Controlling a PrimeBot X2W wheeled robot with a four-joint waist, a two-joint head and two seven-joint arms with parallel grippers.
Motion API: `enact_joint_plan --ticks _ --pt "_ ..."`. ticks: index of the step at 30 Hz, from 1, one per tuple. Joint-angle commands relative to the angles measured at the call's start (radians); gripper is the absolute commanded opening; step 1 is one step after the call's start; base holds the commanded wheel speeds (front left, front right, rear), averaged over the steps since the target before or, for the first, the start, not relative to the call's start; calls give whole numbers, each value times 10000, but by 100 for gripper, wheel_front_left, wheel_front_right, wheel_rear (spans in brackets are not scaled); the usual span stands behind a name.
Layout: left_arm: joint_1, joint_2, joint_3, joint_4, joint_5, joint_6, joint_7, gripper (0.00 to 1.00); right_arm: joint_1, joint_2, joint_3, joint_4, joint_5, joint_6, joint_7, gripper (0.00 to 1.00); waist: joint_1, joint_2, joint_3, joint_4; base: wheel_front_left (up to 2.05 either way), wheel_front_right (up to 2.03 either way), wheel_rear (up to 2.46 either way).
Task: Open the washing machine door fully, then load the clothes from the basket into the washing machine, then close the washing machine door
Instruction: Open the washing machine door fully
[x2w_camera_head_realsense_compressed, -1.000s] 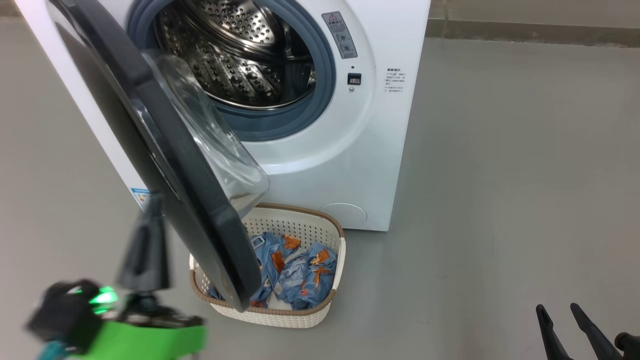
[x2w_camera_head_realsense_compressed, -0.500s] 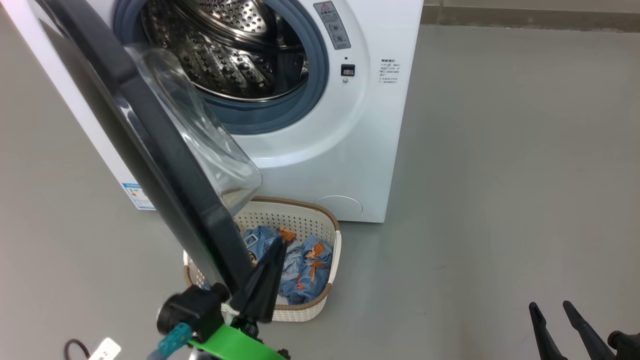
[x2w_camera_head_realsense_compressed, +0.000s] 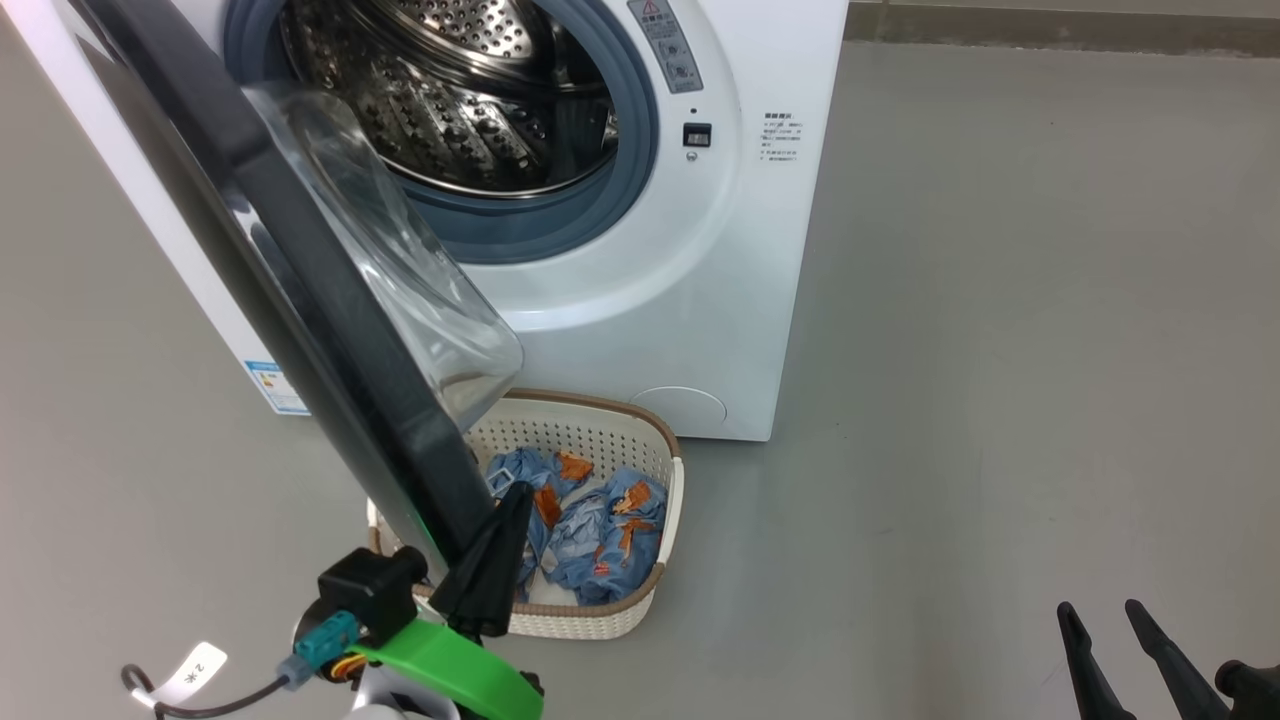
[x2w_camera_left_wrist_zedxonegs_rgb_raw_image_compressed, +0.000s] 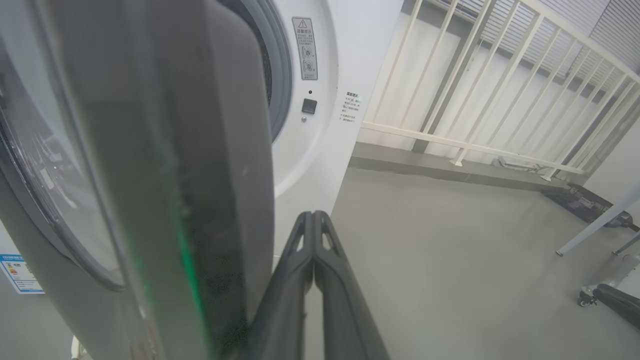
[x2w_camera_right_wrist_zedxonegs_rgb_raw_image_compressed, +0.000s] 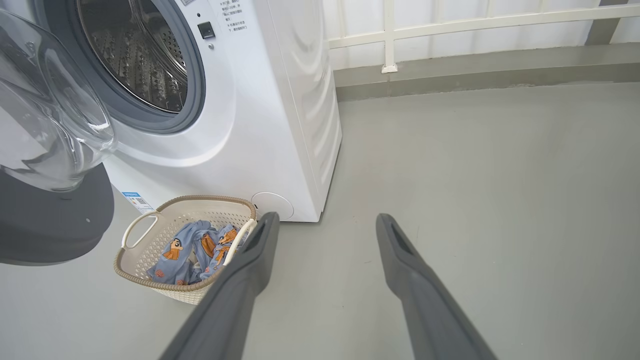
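Fingers of the left gripper (x2w_camera_head_realsense_compressed: 512, 505) are pressed together, empty, tips just beside the lower rim of the washing machine door (x2w_camera_head_realsense_compressed: 300, 270). The door hangs open over the basket (x2w_camera_head_realsense_compressed: 590, 625) of clothes (x2w_camera_head_realsense_compressed: 600, 530). The right gripper (x2w_camera_head_realsense_compressed: 1100, 612) gapes empty, well apart.

A grey label (x2w_camera_left_wrist_zedxonegs_rgb_raw_image_compressed: 304, 48) on the washing machine (x2w_camera_head_realsense_compressed: 720, 300) front carries a red warning triangle; its small print is illegible. A white cable tag (x2w_camera_head_realsense_compressed: 195, 668) possibly reads "2".

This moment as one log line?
left end effector: shut, beside black-rimmed glass door; right end effector: open; blue clothes: in cream perforated basket
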Motion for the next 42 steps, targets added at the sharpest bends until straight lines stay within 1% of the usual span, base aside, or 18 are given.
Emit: enact_joint_plan --ticks 1,13,17,27,35,42 --pt "-469 95 410 -113 -39 -16 -65 0 -311 -217 180 -270 -9 29 -122 100 0 0 -16 7 0 0 0" --pt "-148 57 1167 38 -38 -16 -65 0 -158 -199 223 -260 96 29 -122 100 0 0 -213 169 0 0 0" --pt "16 133 1455 -20 27 -16 -65 0 -150 -222 274 -257 126 29 -122 100 0 0 -246 288 0 0 0" --pt "867 401 2193 -425 160 -16 -65 0 -54 -147 330 -246 144 29 -122 100 0 0 -407 627 0 0 0" --pt "1454 362 2771 -865 386 -16 -65 0 -32 -120 339 -298 175 29 -122 100 0 0 -375 881 0 0 0" --pt "1780 314 3622 -1188 707 -15 -65 0 -41 -100 300 -307 166 29 -122 100 0 0 -373 1097 0 0 0"
